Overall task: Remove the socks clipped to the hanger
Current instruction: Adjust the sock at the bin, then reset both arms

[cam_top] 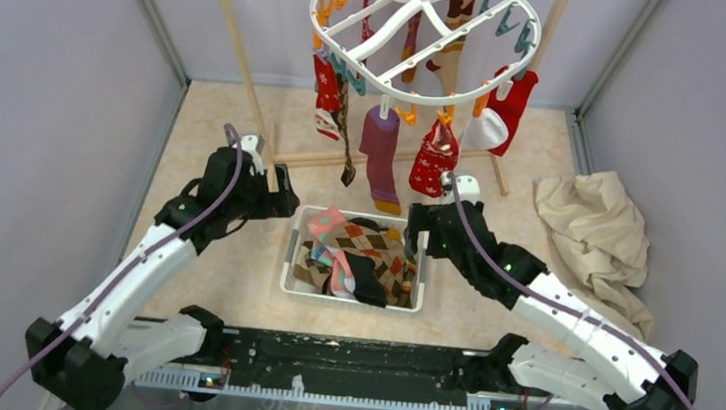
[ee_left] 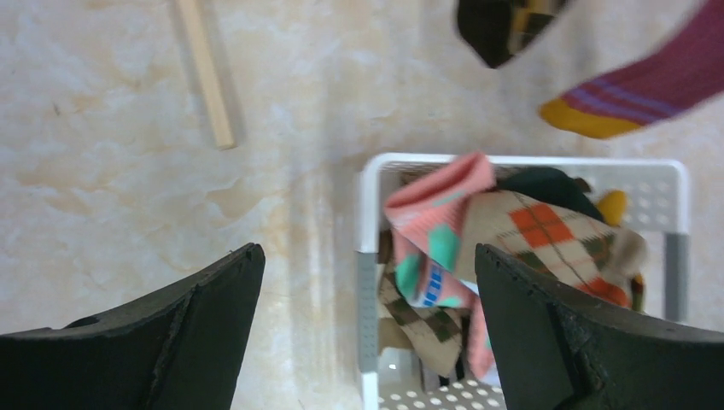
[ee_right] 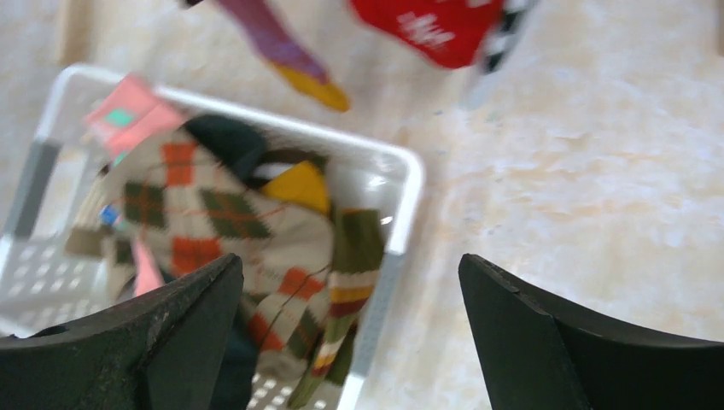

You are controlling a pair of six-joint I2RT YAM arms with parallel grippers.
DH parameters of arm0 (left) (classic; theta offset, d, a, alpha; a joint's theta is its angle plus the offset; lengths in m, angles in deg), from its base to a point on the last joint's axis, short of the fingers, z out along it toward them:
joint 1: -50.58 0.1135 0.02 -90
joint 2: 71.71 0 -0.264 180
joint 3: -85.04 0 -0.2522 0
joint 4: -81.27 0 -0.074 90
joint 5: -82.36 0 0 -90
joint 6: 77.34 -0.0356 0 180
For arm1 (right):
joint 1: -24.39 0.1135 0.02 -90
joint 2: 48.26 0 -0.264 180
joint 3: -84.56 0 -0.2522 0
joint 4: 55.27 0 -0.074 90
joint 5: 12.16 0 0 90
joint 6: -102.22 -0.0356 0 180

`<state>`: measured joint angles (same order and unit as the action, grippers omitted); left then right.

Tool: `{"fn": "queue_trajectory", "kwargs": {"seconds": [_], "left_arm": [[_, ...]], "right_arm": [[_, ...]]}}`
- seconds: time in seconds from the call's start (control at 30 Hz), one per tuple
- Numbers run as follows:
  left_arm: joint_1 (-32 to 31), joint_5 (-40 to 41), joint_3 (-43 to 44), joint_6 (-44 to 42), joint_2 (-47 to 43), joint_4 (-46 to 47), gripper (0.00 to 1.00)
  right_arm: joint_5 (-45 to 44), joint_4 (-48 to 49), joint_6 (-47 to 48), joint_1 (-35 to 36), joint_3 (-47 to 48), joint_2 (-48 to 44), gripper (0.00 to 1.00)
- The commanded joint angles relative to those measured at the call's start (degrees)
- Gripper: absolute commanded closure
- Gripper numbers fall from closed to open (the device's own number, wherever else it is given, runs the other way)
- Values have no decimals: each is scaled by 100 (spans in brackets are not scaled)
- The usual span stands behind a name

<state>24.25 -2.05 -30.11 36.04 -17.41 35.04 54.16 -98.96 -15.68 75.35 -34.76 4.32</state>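
The white oval hanger (cam_top: pixel 429 101) hangs at the back with several socks clipped under it: a purple one (cam_top: pixel 381 157), a red patterned one (cam_top: pixel 434 157), a red and white one (cam_top: pixel 504 108) and a dark argyle one (cam_top: pixel 345 143). My left gripper (cam_top: pixel 284 197) is open over the left rim of the basket (cam_top: pixel 290 258), below the socks, holding nothing. My right gripper (cam_top: pixel 417 232) is open over the basket's right rim, under the red sock. In the left wrist view the left gripper (ee_left: pixel 367 265) is empty. The right gripper (ee_right: pixel 350 273) is empty too.
The white slotted basket (ee_left: pixel 369 213) holds several loose socks, argyle and pink among them. The wooden rack's poles (cam_top: pixel 243 53) stand beside the hanger, and its foot (ee_left: pixel 205 77) lies on the floor. A beige cloth (cam_top: pixel 597 233) is crumpled at the right. Grey walls close both sides.
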Motion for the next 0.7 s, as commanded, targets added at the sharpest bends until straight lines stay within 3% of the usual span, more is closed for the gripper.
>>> {"fn": "queue_trajectory", "kwargs": {"seconds": [0.0,0.27,0.67], "left_arm": [[547,-310,-206,-178,625,543,1],[825,-71,-362,-109,1539,1158,6],[945,327,-465,551,2942,1910,11]], "right_arm": [[476,-23,233,-993,172,242,2],[1335,682,711,-3508,-2,827,6],[1468,2065,1310,-4781,487,2900,14]]}}
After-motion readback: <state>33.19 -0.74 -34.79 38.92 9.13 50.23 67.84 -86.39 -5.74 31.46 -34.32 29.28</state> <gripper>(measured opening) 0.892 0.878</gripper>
